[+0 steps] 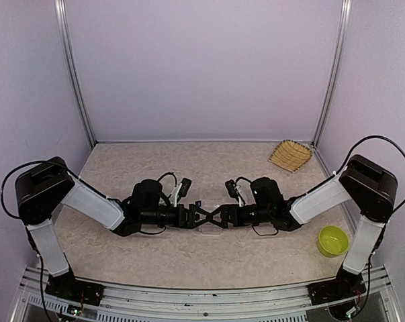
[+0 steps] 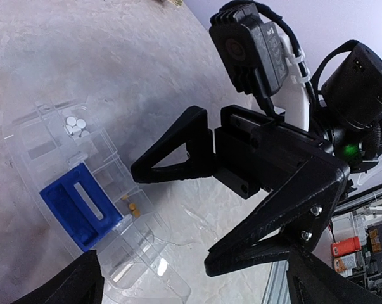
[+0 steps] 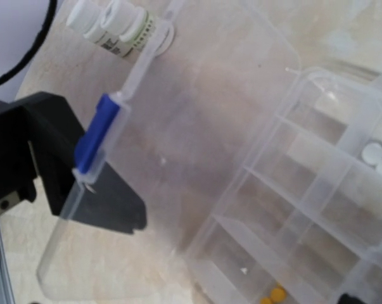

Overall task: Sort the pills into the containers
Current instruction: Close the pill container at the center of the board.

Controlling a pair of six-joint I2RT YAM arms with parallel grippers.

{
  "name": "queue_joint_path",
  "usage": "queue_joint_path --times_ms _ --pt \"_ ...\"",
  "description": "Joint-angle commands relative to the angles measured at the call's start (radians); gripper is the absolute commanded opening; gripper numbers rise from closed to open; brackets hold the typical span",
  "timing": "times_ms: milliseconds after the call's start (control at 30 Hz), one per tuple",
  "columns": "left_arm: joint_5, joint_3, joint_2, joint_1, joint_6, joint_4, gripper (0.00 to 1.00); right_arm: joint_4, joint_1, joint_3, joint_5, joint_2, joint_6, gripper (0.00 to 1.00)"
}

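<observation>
Pincers: left gripper (image 1: 201,216), right gripper (image 1: 223,216) both wide, empty.
Pills: tiny white round tablets (image 2: 75,125), 12 o'clock from blue plastic insert (image 2: 80,206); light, slippery, so we'd pinch across edges.

left arm (image 1: 88,204): base at 7 o'clock, forearm low, reaching toward 3 o'clock | left gripper (image 1: 201,216): jaws spread wide | right arm (image 1: 320,200): base at 5 o'clock, forearm reaching toward 9 o'clock | right gripper (image 1: 220,216): jaws spread wide, tips facing the left's at centre
</observation>
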Motion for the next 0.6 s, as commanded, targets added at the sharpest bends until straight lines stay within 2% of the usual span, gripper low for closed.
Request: queue_joint_path --times_ms 0,567 --pt "0.016 0.020 0.028 -0.009 -0.010 0.048 0.98 0.034 0.003 0.019 -0.018 0.013 0.009 1.00" --pt "0.027 0.013 0.057 -0.012 -0.041 0.121 0.98 0.147 0.000 -0.005 -0.074 0.054 0.066 1.00"
